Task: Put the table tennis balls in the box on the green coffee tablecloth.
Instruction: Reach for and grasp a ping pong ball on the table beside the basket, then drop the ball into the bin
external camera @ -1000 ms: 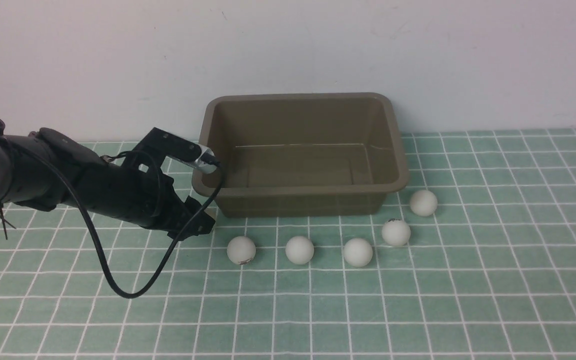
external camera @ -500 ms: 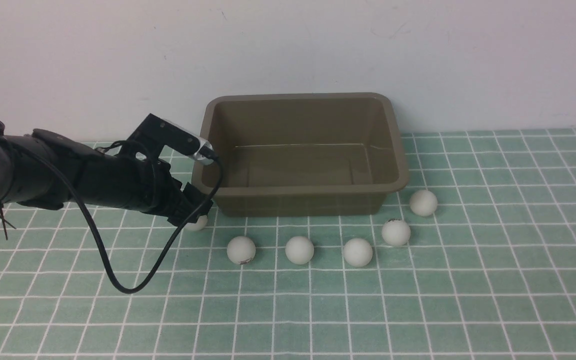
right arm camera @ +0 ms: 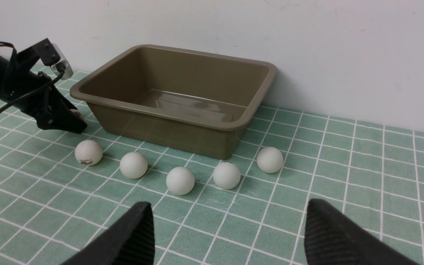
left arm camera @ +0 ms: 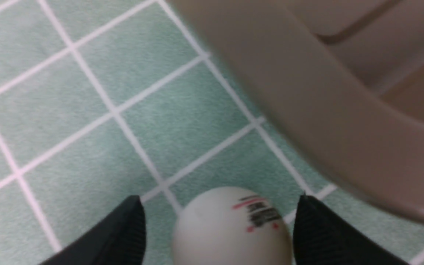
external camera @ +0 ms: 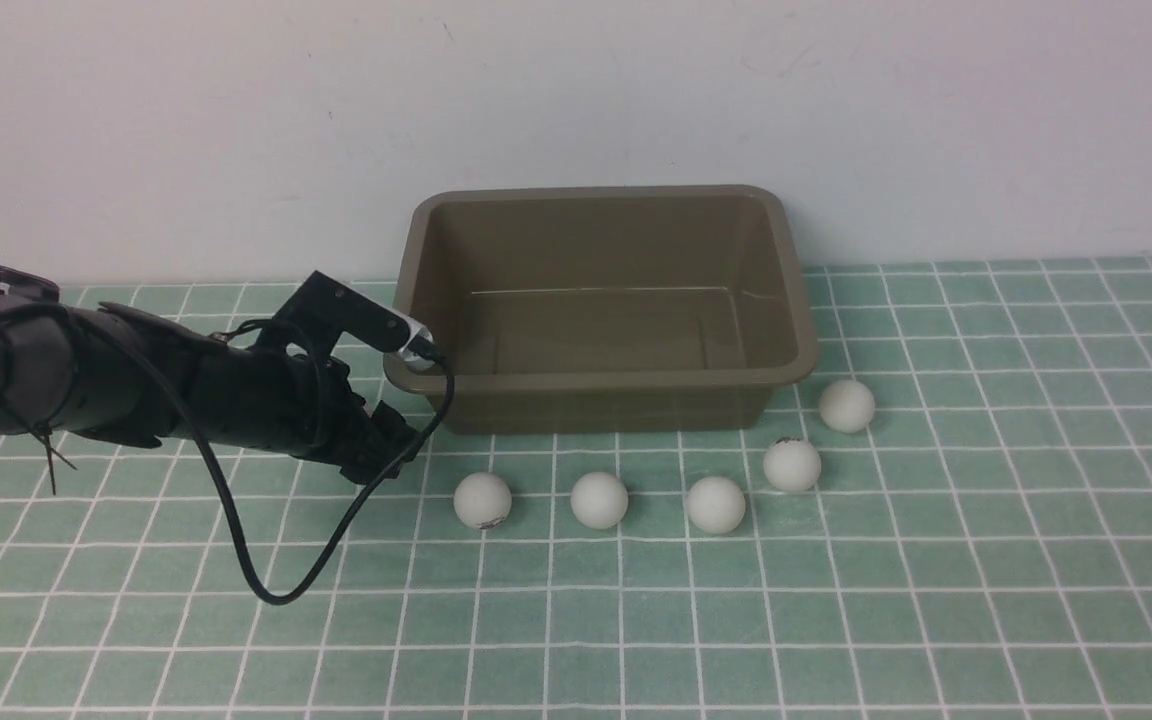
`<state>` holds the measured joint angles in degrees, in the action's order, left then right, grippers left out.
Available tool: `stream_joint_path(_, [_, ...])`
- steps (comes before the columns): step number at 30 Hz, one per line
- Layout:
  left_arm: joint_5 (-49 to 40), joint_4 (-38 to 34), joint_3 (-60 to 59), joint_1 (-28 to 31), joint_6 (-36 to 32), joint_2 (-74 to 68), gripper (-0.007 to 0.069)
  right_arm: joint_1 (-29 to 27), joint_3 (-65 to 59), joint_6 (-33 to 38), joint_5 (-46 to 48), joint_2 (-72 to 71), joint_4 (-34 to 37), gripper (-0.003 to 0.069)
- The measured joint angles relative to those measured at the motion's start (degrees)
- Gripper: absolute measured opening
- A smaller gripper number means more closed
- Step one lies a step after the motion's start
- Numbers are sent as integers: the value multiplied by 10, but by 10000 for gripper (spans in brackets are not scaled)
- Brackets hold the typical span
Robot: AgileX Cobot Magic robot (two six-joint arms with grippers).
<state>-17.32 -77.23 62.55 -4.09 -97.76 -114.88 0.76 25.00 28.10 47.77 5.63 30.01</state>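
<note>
- Olive-brown box [external camera: 601,405] stands on the green coffee tablecloth [external camera: 836,620], with one near corner just beyond the left gripper's fingertips.
- Left gripper [left arm camera: 219,206] is low over the cloth with its jaws spread. They straddle one table tennis ball [left arm camera: 230,228] with a printed logo. A strip of cloth shows between the ball and one finger, so it is not squeezed.
- Five more table tennis balls [external camera: 482,499] [external camera: 599,499] [external camera: 715,503] [external camera: 792,465] [external camera: 846,405] lie in a bent row off to this gripper's right, in front of the box.
- Right gripper [right arm camera: 228,208] hovers above the cloth, jaws wide and holding nothing. That row and the box lie ahead of it, well apart.
</note>
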Motion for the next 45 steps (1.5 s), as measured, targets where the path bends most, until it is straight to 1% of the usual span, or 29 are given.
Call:
stream_joint_path(3, [6,-1,0,0,0,0,460,0,0,0,0,0,0,493])
stream_joint_path(5, [12,-2,0,0,-1,0,409,0,0,0,0,0,0,493])
stream_joint_path(6, [13,-2,0,0,-1,0,358,0,0,0,0,0,0,493])
stream_joint_path(7, [13,-2,0,0,-1,0,350,0,0,0,0,0,0,493])
stream_joint_path(12, [13,7,0,0,3,6,353,0,0,0,-4,0,0,493])
stream_joint_path(16, [13,32,0,0,22,30,353,0,0,0,-7,0,0,493])
stream_joint_path(21, [13,55,0,4,56,87,353,0,0,0,-9,0,0,493])
stream_joint_path(24, [6,57,1,6,58,117,353,0,0,0,-9,0,0,493])
stream_joint_path(27, [-41,54,18,7,36,139,353,0,0,0,-9,0,0,493])
stream_joint_path(30, [-95,34,39,6,14,135,353,0,0,0,-9,0,0,493])
stream_joint_path(31, [-124,12,53,6,-6,125,353,0,0,0,-9,0,0,493])
stream_joint_path(32, [-127,10,56,6,-9,121,353,0,0,0,-9,0,0,493])
stream_joint_path(33, [-158,-15,80,6,-32,101,353,0,0,0,-9,0,0,493])
stream_joint_path(37, [-191,-47,124,6,-47,55,353,0,0,0,-9,0,0,493])
stream_joint_path(40, [-199,-47,152,6,-38,21,353,0,0,0,-9,0,0,493])
stream_joint_path(41, [-199,-31,172,6,-5,-1,370,0,0,0,-9,0,-2,493])
stream_joint_path(43, [-199,-9,181,6,35,-13,423,0,0,0,-9,0,-4,493])
stream_joint_path(44, [-199,8,182,6,59,-14,465,0,0,0,-9,0,-7,493])
stream_joint_path(45, [-199,12,183,6,64,-14,465,0,0,0,-9,0,-7,493])
